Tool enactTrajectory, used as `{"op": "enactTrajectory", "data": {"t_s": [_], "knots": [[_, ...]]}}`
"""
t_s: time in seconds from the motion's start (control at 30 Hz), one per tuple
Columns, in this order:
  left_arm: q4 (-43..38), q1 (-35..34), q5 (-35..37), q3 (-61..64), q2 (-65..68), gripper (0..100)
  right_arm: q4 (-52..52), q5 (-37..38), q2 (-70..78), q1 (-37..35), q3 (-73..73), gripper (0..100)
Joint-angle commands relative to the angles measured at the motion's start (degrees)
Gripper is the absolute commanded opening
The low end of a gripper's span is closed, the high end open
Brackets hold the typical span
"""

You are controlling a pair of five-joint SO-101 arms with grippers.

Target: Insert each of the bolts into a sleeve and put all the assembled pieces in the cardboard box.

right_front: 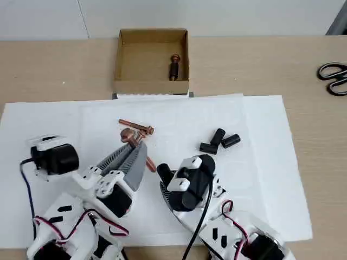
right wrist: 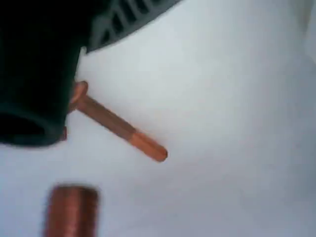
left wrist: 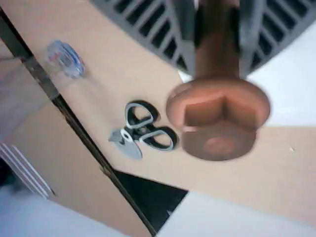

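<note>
Copper-coloured and smooth, the bolt (left wrist: 218,116) is clamped by its shank in the left claw (right_front: 135,147), with its flanged hex head jutting free. It is likely stiff, light and slippery, so the shank is the sound hold. The right claw (right_front: 168,177) grips a black sleeve (right wrist: 29,74) round its side. A loose bolt (right_front: 136,127) lies at the left claw's twelve o'clock, and three spare sleeves (right_front: 219,141) at the right claw's two o'clock. The cardboard box (right_front: 123,59), at the counter's (right_front: 54,65) twelve o'clock, holds one assembled piece (right_front: 174,66).

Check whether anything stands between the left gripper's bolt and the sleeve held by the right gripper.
Nothing visible does. The bolt and the sleeve are close, with only white paper beneath the gap.
</note>
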Motion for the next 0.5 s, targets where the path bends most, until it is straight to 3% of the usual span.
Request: {"op": "enactTrajectory", "data": {"t_s": [0.0, 0.47], "knots": [[-2.3, 1.1, 0.1, 0.0, -0.4, 1, -3.6, 0.6, -0.6, -0.4, 0.2, 0.3], [-2.2, 1.1, -1.2, 0.8, -0.4, 1, -4.2, 0.6, -0.6, -4.2, 0.5, 0.3]]}}
